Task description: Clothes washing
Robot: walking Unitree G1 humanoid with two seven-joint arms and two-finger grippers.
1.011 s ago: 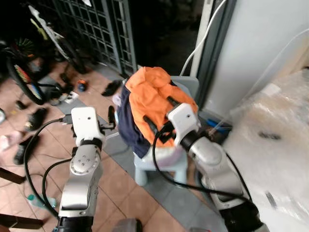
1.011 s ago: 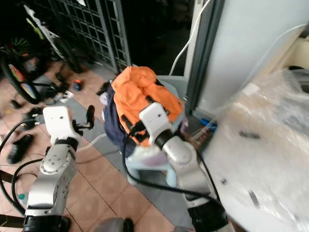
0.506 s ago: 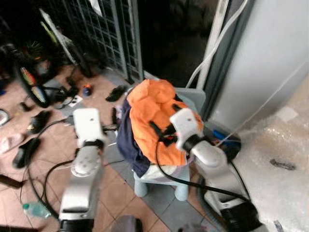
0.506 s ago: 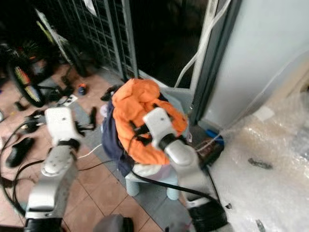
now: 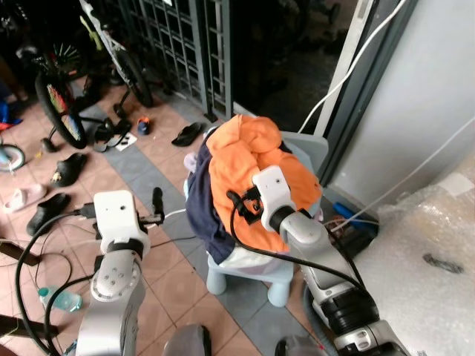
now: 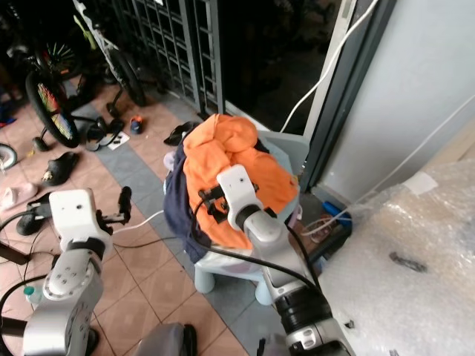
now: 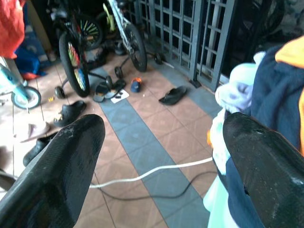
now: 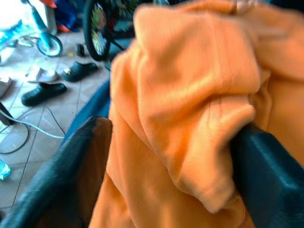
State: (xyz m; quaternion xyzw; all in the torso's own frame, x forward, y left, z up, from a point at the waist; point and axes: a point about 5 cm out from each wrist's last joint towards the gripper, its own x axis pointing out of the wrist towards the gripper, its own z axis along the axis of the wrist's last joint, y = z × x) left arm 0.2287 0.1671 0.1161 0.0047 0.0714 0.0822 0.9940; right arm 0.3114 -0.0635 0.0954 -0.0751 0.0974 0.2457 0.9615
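Clothes are lying heaped on a pale blue plastic chair [image 5: 297,152] that is standing on the tiled floor [image 5: 159,174] beside a dark doorway. An orange top [image 5: 245,159] is sitting on the pile, draping over the seat and backrest, with a navy garment [image 5: 202,215] hanging beneath it down the chair's left side and a bit of white cloth [image 7: 232,92] poking out by it.

Right tool [image 8: 171,142] is pressing into the front of the orange top; in the right wrist view its two black fingers [image 8: 71,175] are standing wide apart with a thick fold of orange fabric bulging between them, so it is spread open around the cloth rather than clamped on it. A black cable is looping from that wrist down past the seat.

Left tool [image 7: 166,156] is hovering out to the left of the chair, above the floor and well short of the clothes, its fingers [image 7: 61,161] splayed wide with nothing between them. A white cord [image 7: 152,171] is trailing across the tiles below it.

Bicycles [image 5: 56,107] are leaning near a metal grille [image 5: 185,37] at the far left, with sandals [image 5: 185,135] scattered over the tiles. Bubble wrap [image 5: 430,259] is covering something at the right.
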